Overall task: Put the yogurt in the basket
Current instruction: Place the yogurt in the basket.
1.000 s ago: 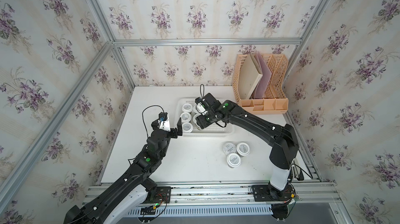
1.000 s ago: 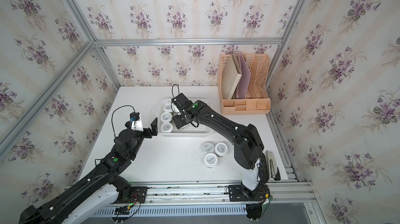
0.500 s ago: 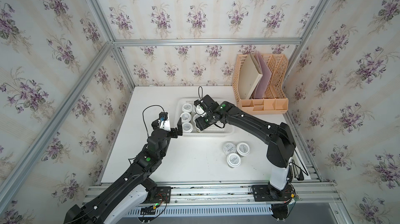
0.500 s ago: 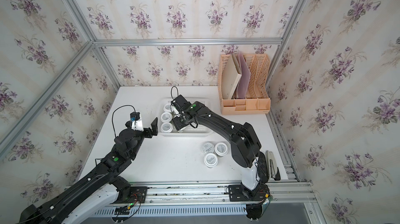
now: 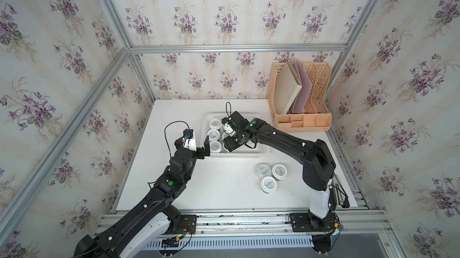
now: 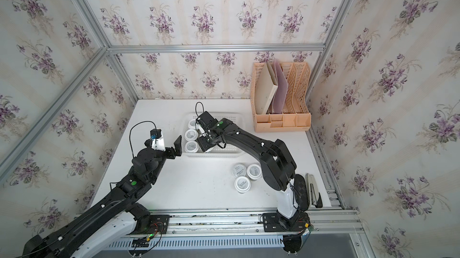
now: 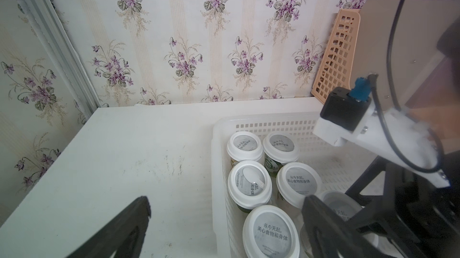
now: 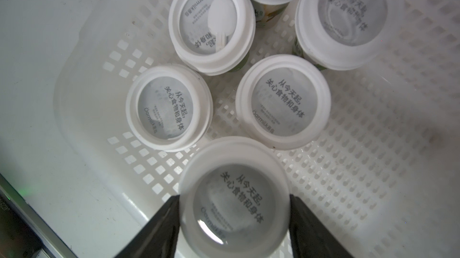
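Observation:
The white perforated basket (image 5: 258,152) holds several yogurt cups with white lids, standing upright in two rows (image 8: 282,102). My right gripper (image 8: 234,209) is shut on one more yogurt cup (image 8: 234,194), a finger on each side of its lid, over the basket's near-left part beside the rim. That cup looks nearer the camera than the others; whether it touches the basket floor is unclear. My left gripper (image 7: 224,219) stands open and empty just outside the basket's left rim (image 7: 216,169). Three yogurt cups (image 5: 270,177) stand together on the table, in front of the basket to its right.
A peach mesh file rack (image 5: 301,94) with folders stands at the back right corner. A dark stapler-like object (image 6: 314,192) lies at the table's right edge by the right arm's base. Flowered walls close in the back and both sides.
The right gripper, with its cup, has moved down over the basket. The left arm has stayed put, open.

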`<state>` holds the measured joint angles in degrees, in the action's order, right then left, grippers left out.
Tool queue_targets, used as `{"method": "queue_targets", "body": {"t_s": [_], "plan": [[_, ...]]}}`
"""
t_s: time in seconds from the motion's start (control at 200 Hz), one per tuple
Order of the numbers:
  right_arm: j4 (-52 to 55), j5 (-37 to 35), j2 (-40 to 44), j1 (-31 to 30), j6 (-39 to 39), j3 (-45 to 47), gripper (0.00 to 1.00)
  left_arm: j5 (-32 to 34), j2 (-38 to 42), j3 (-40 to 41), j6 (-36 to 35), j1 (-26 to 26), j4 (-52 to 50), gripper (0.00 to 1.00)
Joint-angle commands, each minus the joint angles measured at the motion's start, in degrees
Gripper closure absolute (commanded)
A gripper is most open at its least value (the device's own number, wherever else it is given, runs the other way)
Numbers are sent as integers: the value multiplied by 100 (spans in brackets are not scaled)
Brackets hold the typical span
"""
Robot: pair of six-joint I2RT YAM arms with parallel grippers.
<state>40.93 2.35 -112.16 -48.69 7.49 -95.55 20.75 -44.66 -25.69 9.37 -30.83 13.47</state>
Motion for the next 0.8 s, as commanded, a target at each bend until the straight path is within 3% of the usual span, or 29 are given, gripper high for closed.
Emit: {"method": "queue_targets", "body": {"t_s": [0.0, 0.794], "plan": [[-41, -15, -50, -1, -19, 11, 31, 1, -7, -57, -23, -2, 152, 1], [24, -137, -369, -27, -37, -80, 29, 8, -34, -67, -27, 0, 151, 1]]}}
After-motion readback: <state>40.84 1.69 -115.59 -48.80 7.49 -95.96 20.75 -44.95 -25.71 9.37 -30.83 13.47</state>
